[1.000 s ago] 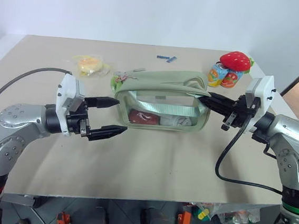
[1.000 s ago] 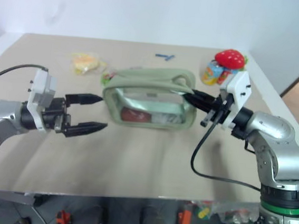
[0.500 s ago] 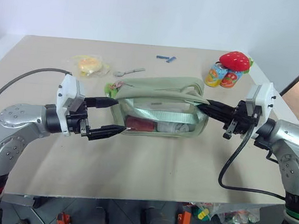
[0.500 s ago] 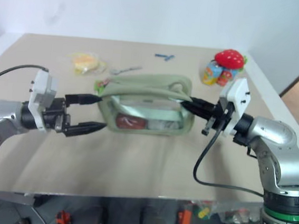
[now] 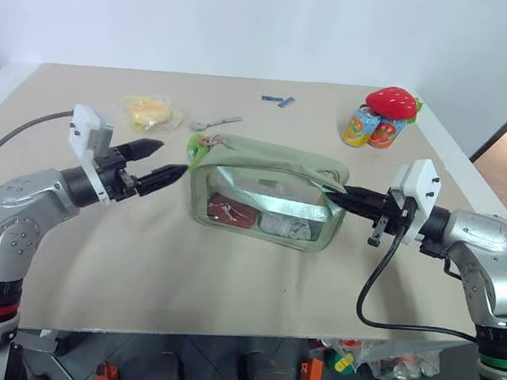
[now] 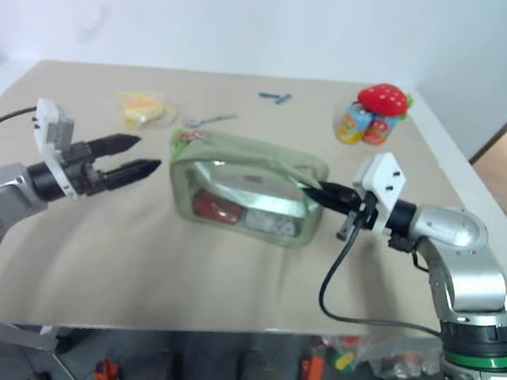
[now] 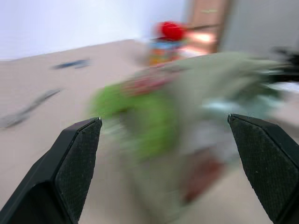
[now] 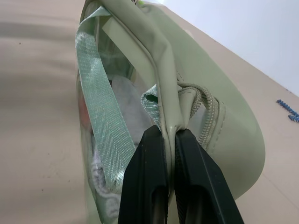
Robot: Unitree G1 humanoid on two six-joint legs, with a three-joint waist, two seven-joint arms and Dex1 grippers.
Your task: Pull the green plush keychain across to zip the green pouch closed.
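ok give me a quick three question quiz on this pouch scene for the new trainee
1. True or false: the right gripper is shut on the end of the green pouch.
2. Where is the green plush keychain? A) at the pouch end nearest the left gripper; B) beside the strawberry plush; C) inside the pouch.
3. Fill in: the left gripper's jaws are ____ and hold nothing.

Key
1. True: in the right wrist view its fingers pinch the pouch's fabric edge.
2. A: the keychain sits at the pouch's top corner, just past the left gripper's fingertips.
3. Open: they stand wide apart in the left wrist view, short of the keychain.
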